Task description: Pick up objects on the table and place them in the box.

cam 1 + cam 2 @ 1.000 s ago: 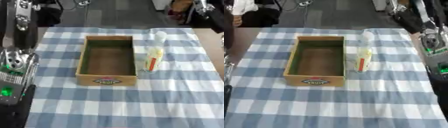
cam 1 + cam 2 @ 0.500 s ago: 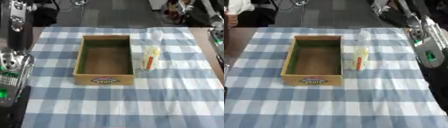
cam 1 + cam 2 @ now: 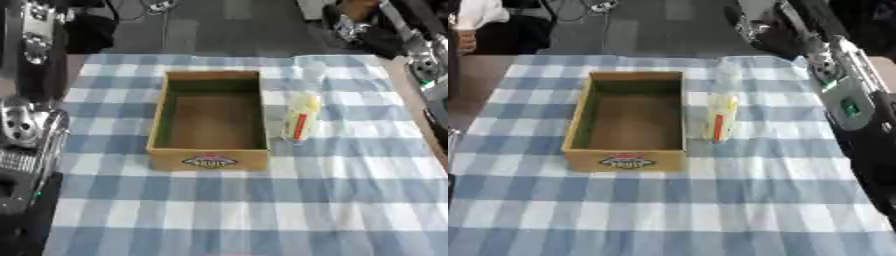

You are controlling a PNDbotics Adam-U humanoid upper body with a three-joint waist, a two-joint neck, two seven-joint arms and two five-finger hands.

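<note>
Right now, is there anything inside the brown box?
No. The box shows only its bare brown bottom. The pale bottle stands outside on the checked cloth. The near wall hides a strip of floor.

Open box (image 3: 210, 160), pale bottle (image 3: 298, 117) beside

Tablecloth (image 3: 219, 210) patterned in blue-and-white checks. Box (image 3: 210, 120) coloured tan outside, brown floor, greenish inner walls (oval label in red and dark tones on front). Bottle (image 3: 297, 117) seen pale yellow-white with red-orange stripe. Arm (image 3: 842, 95) finished black and silver, green spot.
</note>
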